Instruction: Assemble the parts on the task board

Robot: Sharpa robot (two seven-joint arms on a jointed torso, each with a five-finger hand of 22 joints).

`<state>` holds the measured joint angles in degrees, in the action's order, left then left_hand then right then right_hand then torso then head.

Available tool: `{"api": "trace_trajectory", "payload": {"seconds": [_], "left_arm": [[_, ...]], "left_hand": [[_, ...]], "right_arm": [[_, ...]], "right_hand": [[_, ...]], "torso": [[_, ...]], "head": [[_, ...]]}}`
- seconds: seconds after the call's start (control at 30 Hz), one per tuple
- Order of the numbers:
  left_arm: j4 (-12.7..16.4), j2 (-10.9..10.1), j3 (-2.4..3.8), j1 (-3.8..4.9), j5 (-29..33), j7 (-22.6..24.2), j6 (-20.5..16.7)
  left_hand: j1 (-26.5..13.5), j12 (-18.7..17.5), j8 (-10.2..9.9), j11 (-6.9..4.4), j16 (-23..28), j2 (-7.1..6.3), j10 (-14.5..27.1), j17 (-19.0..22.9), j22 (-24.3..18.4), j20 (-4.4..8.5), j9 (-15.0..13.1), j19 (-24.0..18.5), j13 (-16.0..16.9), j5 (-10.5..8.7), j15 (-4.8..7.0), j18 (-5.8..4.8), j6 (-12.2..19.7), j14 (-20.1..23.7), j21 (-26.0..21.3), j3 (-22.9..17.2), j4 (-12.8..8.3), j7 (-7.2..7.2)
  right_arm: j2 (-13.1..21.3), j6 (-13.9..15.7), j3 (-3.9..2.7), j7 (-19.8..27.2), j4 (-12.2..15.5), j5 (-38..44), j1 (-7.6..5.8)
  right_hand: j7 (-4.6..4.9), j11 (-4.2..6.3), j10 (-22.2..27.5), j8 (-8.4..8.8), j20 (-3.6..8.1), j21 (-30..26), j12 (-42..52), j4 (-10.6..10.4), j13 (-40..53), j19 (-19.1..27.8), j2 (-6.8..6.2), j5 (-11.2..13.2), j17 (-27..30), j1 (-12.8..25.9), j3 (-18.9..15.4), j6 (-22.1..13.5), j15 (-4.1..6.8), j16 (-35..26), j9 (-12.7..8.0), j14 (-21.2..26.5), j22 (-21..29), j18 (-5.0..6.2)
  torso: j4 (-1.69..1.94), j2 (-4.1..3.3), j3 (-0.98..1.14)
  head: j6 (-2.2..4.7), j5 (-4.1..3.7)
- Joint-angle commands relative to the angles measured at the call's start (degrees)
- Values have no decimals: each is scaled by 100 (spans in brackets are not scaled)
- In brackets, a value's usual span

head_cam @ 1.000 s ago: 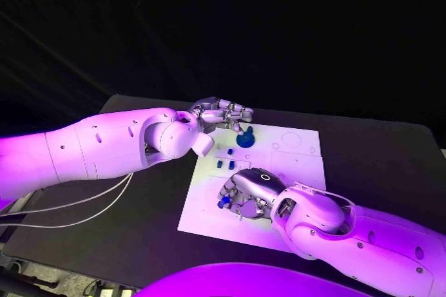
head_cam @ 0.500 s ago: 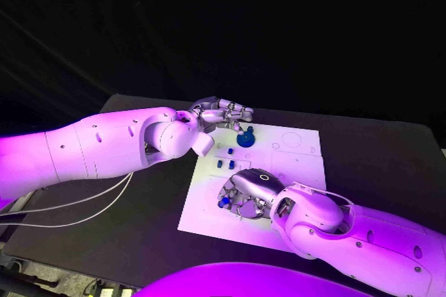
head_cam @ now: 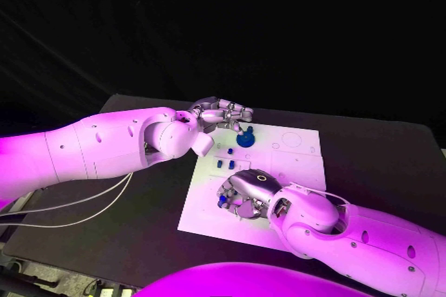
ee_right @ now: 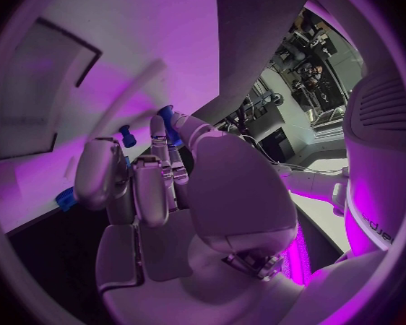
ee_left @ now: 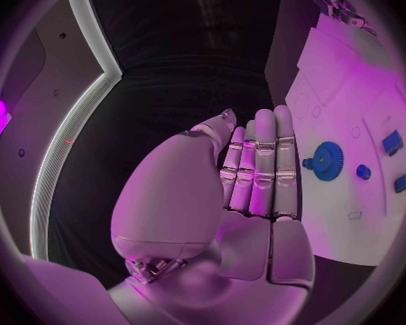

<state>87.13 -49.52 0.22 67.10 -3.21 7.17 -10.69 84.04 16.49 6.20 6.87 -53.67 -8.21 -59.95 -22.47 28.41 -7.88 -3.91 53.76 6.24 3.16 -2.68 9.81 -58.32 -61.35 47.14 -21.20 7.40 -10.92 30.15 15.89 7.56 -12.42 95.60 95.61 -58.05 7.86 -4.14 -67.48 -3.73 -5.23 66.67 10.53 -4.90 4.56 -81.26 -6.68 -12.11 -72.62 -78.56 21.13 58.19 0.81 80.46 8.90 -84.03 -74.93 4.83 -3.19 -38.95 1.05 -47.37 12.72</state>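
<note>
Gripping a blue part (head_cam: 223,202), the right hand (head_cam: 246,195) has edged left; left hand (head_cam: 221,114) stays curled, empty.

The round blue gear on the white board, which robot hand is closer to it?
Left. The left robot hand hovers right beside the blue gear at the board's far edge; the right robot hand is over the board's near part, farther away.

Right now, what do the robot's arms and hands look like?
Two thick, rounded white arms with smooth shells dotted with small dark screw holes. The left arm trails thin pale cables beneath it. Each ends in a silver metallic hand, left hand and right hand, with jointed fingers and a smooth domed back.
</note>
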Motion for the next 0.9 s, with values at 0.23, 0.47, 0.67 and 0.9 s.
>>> {"api": "trace_trajectory", "payload": {"seconds": [0.23, 0.47, 0.67, 0.9], "left_arm": [[-2, 10, 3, 7, -31, -16, 143], [-8, 9, 3, 7, -33, -29, 157], [-12, 4, 3, 6, -34, -36, 166], [-21, -12, 3, 5, -36, -38, 173]], "left_hand": [[-9, 27, 34, 17, 31, 51, 40, 9, -8, -24, 2, 28, 6, 16, -15, 73, 32, 41, -25, 36, -6, 7], [-18, 31, 35, 18, 33, 55, 44, 10, -11, -25, 2, 29, 7, 16, -16, 73, 34, 41, -30, 41, -1, 6], [-18, 31, 35, 18, 33, 55, 44, 10, -11, -25, 2, 29, 7, 16, -16, 73, 34, 41, -30, 41, -1, 6], [-18, 31, 35, 18, 33, 55, 44, 10, -11, -25, 2, 29, 7, 16, -16, 73, 34, 41, -30, 41, -1, 6]], "right_arm": [[22, 294, 1, -41, 67, 149, 27], [127, 523, 0, -17, 204, 140, 44], [355, 695, -7, -46, 431, 161, 46], [1053, 1238, -68, 279, 909, -550, -107]], "right_hand": [[-52, 83, -26, 25, 13, 36, 61, 59, 31, -26, -99, 18, -15, 24, 41, -321, 21, 28, -102, -267, -781, -39], [-52, 101, -72, 0, 26, 47, 95, 66, 51, -33, -108, 19, -11, 32, 50, -339, 36, 28, -117, -266, -790, -41], [-51, 102, -77, -6, 28, 39, 99, 68, 53, -31, -113, 19, -9, 34, 49, -332, 37, 27, -117, -266, -788, -40], [-7, 102, -453, -156, 38, 65, 364, 23, 201, -50, -163, -11, -16, 151, -37, -33, 39, 34, -78, -269, -808, -49]], "torso": [[-3, 4, 0], [-6, 5, 1], [-9, 11, 3], [-13, 21, -6]], "head": [[15, -9], [30, -23], [62, -52], [150, -160]]}}
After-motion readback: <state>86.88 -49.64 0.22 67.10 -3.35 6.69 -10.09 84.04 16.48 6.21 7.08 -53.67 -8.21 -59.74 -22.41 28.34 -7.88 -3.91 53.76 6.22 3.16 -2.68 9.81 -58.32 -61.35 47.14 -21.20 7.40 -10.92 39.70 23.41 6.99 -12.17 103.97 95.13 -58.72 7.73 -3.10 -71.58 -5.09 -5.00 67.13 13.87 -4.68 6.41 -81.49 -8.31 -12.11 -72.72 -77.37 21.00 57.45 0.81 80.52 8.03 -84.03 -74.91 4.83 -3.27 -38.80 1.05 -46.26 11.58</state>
